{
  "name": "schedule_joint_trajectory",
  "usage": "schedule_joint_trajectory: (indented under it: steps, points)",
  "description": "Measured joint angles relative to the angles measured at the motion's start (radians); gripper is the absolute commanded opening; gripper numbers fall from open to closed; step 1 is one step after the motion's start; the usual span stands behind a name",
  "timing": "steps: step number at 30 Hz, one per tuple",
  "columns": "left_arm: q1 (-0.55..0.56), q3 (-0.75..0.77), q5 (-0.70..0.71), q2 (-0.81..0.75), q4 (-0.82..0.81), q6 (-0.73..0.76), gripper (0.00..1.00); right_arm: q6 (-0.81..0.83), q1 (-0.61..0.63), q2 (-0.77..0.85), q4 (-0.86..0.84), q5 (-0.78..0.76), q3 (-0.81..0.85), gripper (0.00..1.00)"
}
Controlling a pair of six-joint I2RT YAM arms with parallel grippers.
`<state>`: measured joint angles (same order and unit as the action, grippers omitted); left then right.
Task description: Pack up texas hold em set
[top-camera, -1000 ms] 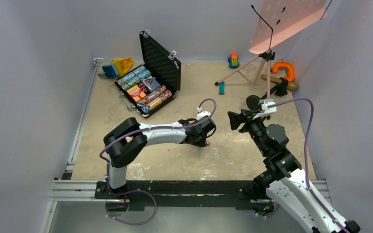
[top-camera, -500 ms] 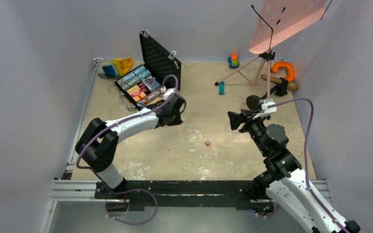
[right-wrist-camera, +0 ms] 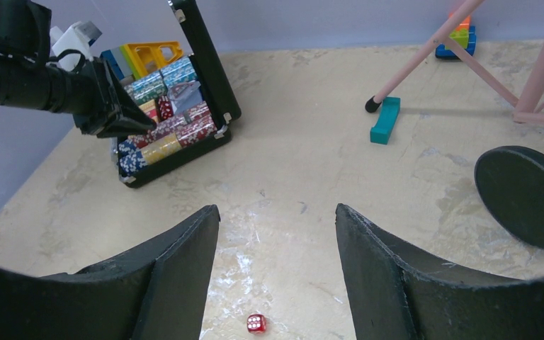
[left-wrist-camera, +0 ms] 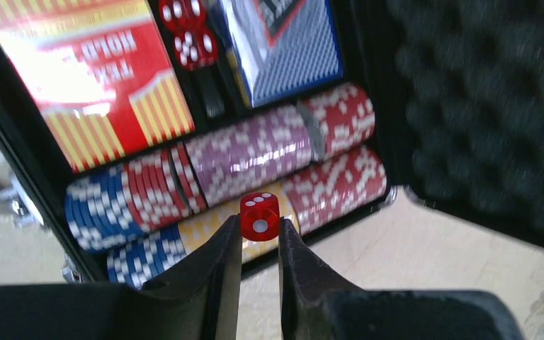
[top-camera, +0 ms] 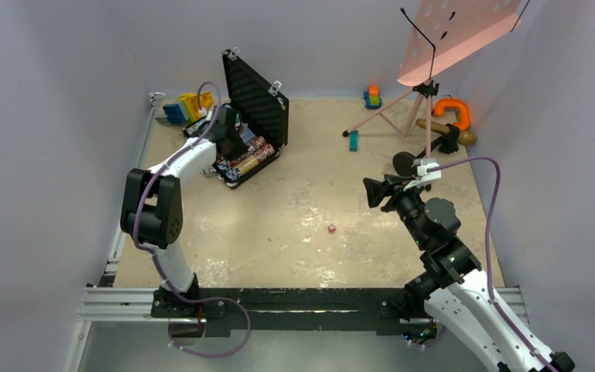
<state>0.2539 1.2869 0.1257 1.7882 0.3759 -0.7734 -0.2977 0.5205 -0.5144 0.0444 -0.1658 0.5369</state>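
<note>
The black briefcase [top-camera: 257, 99] stands open at the back left, with chip rows [left-wrist-camera: 269, 152], an orange-red card box [left-wrist-camera: 92, 78] and two red dice [left-wrist-camera: 188, 32] inside. My left gripper [left-wrist-camera: 259, 228] is shut on a red die [left-wrist-camera: 259, 216] and holds it over the case's near edge; in the top view it is at the case [top-camera: 228, 143]. A second red die [top-camera: 331, 228] lies on the table mid-floor, also in the right wrist view [right-wrist-camera: 256, 323]. My right gripper [right-wrist-camera: 276, 227] is open and empty above and behind that die.
Blue and yellow toy blocks [top-camera: 186, 106] sit left of the case. A pink music stand [top-camera: 434, 70] stands at the back right, with a teal block [top-camera: 353, 140], a small toy [top-camera: 372, 96] and an orange clamp [top-camera: 453, 112] nearby. A black disc [right-wrist-camera: 528, 195] lies right of my right gripper.
My left arm has swung from the table's middle back left to the briefcase, carrying one red die. The other die stays on the table. The right arm has not moved.
</note>
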Motion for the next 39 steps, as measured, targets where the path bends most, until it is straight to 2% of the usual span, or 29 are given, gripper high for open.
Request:
schedule_joint_trajectory:
  steps: [9, 13, 39]
  points:
    - [-0.086, 0.23, -0.014, 0.179, 0.022, 0.011, 0.0, 0.0, 0.0, -0.002, 0.0, 0.0, 0.0, 0.65]
    - [-0.103, 0.271, -0.014, 0.219, 0.04, 0.011, 0.0, 0.0, 0.0, -0.002, 0.0, 0.0, 0.0, 0.65]
    - [-0.159, 0.32, -0.1, 0.338, 0.051, -0.001, 0.0, 0.0, 0.0, -0.025, 0.0, 0.0, 0.0, 0.65]
